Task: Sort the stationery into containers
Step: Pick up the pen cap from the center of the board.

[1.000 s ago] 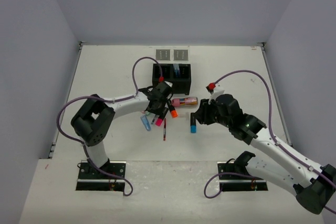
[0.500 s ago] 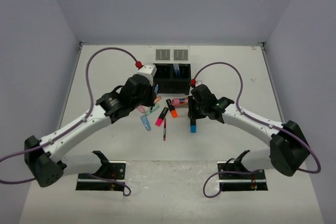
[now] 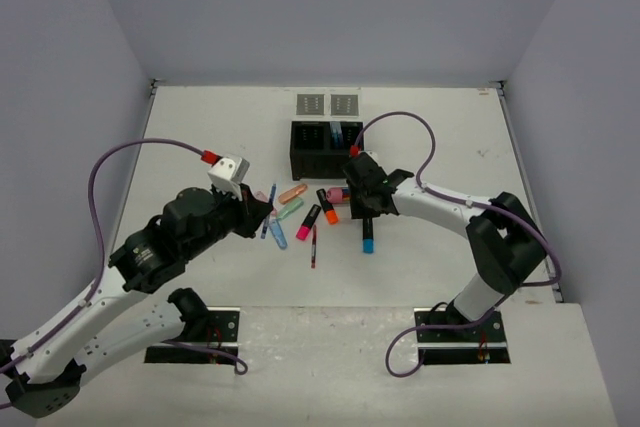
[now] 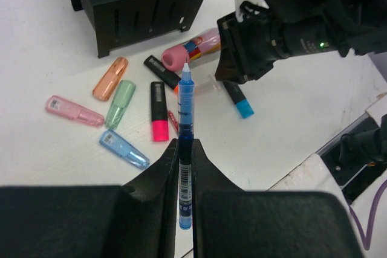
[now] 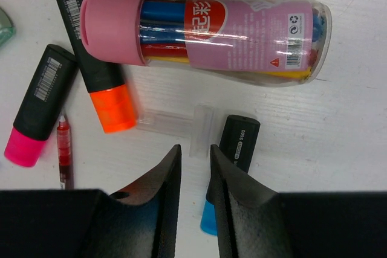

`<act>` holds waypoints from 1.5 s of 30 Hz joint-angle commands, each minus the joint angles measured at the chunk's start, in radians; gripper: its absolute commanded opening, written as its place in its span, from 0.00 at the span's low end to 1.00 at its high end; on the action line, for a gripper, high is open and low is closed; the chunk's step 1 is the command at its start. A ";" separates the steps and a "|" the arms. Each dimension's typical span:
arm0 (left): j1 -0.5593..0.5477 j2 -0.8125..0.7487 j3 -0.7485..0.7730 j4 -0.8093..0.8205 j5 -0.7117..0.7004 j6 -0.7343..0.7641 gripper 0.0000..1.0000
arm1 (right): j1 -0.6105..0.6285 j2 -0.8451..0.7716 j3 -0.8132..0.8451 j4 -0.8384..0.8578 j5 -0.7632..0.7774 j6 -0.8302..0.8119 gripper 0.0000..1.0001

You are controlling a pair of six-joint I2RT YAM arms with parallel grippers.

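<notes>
Much bare table (image 3: pixel 200 137) surrounds the stationery (image 3: pixel 308 220); left jaws grip blue pen (image 4: pixel 185 113).

1. The left arm (image 3: pixel 100 317) and the right arm (image 3: pixel 432 209) share one build: smooth white tubular links joined by bulky matte-black joint housings (image 3: pixel 170 237).
2. A thin purple cable (image 3: pixel 400 114) loops free above each arm and ends in a red plug (image 3: pixel 209 157) near the wrist. On the left arm the plug sits on a white block (image 3: pixel 229 169).
3. Each arm stands on a black base plate (image 3: pixel 490 352) at the bench's near edge.
4. The left gripper (image 4: pixel 184 144) and the right gripper (image 5: pixel 193 154) have black, wedge-shaped fingers (image 5: pixel 163 179).
5. A small green light (image 4: pixel 321 45) glows on the right arm's black wrist housing.
</notes>
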 commanded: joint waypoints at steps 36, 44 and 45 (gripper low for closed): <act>-0.002 -0.063 -0.090 0.015 0.004 0.031 0.00 | 0.000 0.130 0.056 -0.022 0.046 -0.008 0.10; -0.001 -0.037 -0.088 0.030 0.025 0.008 0.00 | 0.001 -0.015 0.056 -0.043 0.064 -0.013 0.00; -0.001 -0.034 -0.090 0.039 0.032 -0.004 0.00 | 0.001 -0.054 0.049 -0.038 0.057 -0.013 0.00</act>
